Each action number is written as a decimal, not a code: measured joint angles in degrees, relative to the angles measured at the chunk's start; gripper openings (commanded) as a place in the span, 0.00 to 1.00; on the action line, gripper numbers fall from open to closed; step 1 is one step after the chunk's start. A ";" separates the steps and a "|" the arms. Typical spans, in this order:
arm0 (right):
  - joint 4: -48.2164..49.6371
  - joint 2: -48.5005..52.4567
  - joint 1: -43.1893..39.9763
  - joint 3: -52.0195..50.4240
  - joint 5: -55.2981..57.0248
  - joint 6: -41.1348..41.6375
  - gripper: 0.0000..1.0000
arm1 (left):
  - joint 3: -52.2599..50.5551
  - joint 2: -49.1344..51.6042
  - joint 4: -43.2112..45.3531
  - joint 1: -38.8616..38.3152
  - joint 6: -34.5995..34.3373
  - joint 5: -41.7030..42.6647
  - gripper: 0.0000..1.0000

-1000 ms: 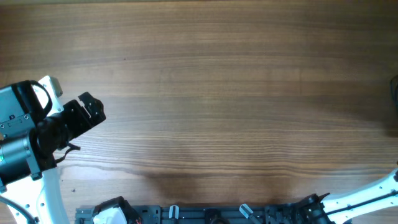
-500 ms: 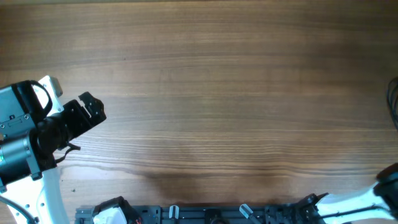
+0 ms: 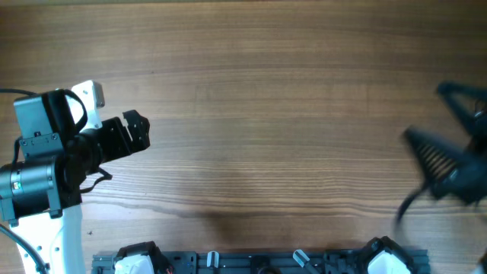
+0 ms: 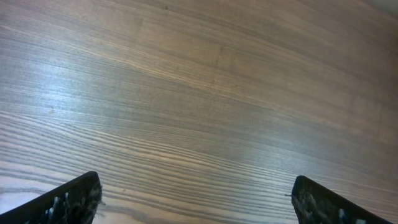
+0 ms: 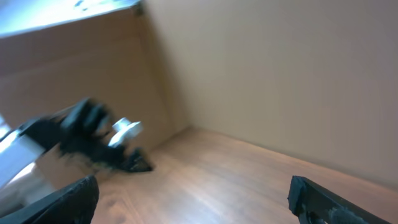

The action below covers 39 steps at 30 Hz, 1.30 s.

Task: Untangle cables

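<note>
Cables show in the overhead view. My left gripper (image 3: 140, 129) hovers over the table's left side, pointing right. Its jaws stand wide open over bare wood in the left wrist view (image 4: 196, 190). My right gripper (image 3: 424, 113) is at the right edge, blurred by motion, pointing left with its fingers spread. The right wrist view also shows it open (image 5: 193, 190) with nothing between the fingers. A blurred dark streak (image 3: 404, 209) hangs below the right gripper, and I cannot tell what it is.
The wooden table (image 3: 266, 99) fills the overhead view. A black rail with arm bases (image 3: 251, 262) runs along the front edge. In the right wrist view, the left arm (image 5: 81, 140) is across the table and a brown wall (image 5: 261, 68) rises behind it.
The right arm has swung up from the bottom right corner into view at the right edge. The left arm has shifted slightly up and to the right.
</note>
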 measured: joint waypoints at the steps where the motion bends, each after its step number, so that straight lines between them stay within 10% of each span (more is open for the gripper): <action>1: -0.28 -2.45 3.41 0.00 0.00 -1.11 1.00 | 0.00 0.00 0.22 -0.02 0.09 0.00 1.00; 8: -8.61 -12.96 19.71 0.11 0.13 -10.34 1.00 | 0.00 0.00 0.74 -0.02 0.09 0.00 1.00; 14: -46.23 -23.71 35.85 3.06 27.04 -30.45 1.00 | 0.11 0.00 -0.04 -0.11 0.11 0.15 1.00; 26: -46.51 -33.48 52.72 3.48 49.62 -18.40 1.00 | 0.11 0.02 0.61 -0.13 0.52 0.13 1.00; 34: -45.38 -33.75 46.31 -7.43 46.10 -72.28 1.00 | 0.11 0.00 0.66 -0.13 0.55 0.13 1.00; 39: -34.03 -33.90 41.00 -13.42 46.21 -81.37 1.00 | 0.11 0.02 0.72 -0.13 0.55 0.15 1.00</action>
